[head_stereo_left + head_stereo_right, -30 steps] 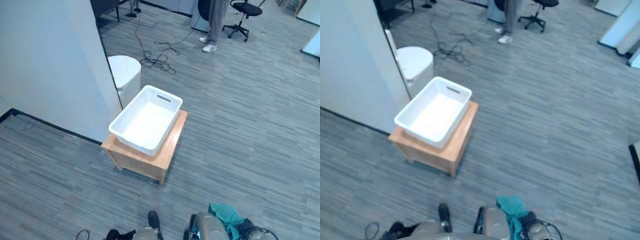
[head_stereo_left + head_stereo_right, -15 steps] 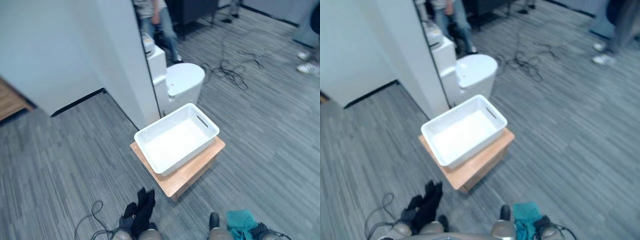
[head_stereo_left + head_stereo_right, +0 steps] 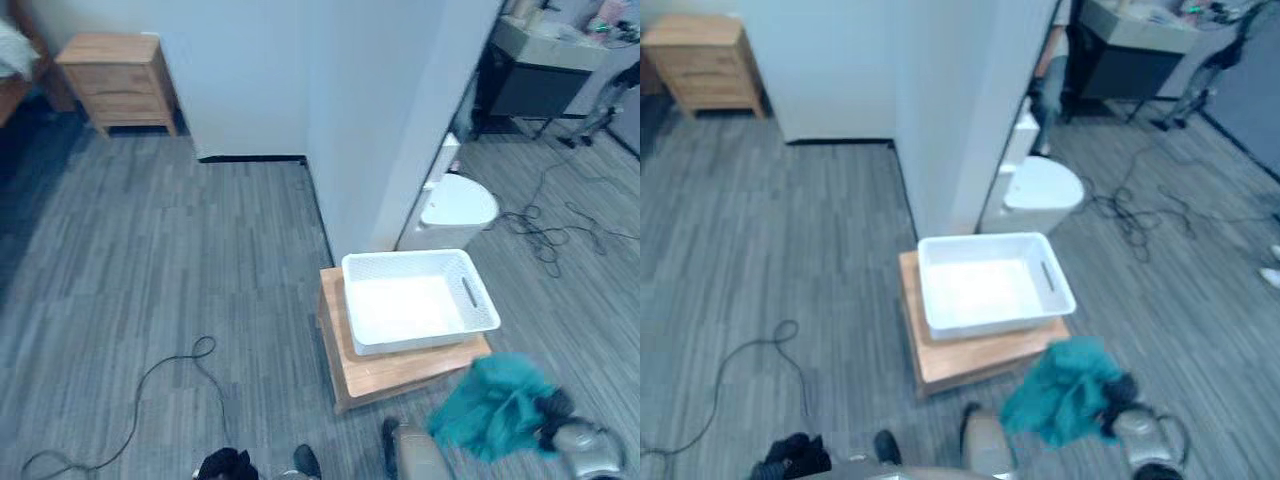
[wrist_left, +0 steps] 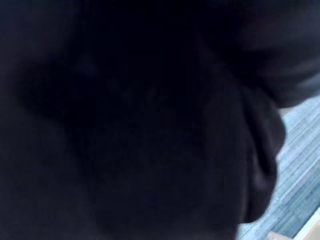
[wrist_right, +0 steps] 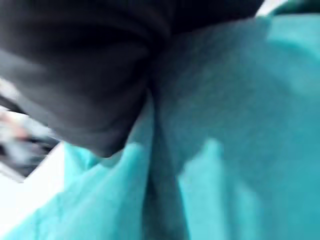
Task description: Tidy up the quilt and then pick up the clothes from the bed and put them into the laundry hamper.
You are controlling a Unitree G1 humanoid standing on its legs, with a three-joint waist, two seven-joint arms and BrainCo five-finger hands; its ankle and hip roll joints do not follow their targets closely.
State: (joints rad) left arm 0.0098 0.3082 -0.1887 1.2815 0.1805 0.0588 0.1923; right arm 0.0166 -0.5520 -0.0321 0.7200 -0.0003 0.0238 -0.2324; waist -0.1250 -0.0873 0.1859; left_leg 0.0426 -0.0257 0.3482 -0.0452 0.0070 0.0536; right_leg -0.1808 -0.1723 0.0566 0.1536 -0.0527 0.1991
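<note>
A white perforated laundry basket [image 3: 420, 300] stands empty on a low wooden stool [image 3: 400, 372] beside a white partition wall. A teal garment [image 3: 492, 405] hangs bunched in the air just in front of the stool's near right corner, and my right hand [image 3: 556, 418] is shut on it. The teal cloth [image 5: 235, 140] lies right against that hand in the right wrist view. At the lower edge, my left hand holds a black garment [image 3: 228, 465], whose dark cloth [image 4: 130, 125] covers the left wrist view.
A white partition wall [image 3: 380, 120] rises behind the basket, with a white toilet [image 3: 455, 210] at its right. A wooden nightstand [image 3: 118, 65] stands far left. A dark desk [image 3: 530, 85] and loose floor cables [image 3: 560, 230] lie at the right.
The camera has swung left, so the basket now sits right of centre. My right hand has risen with the teal garment, up beside the stool's near corner.
</note>
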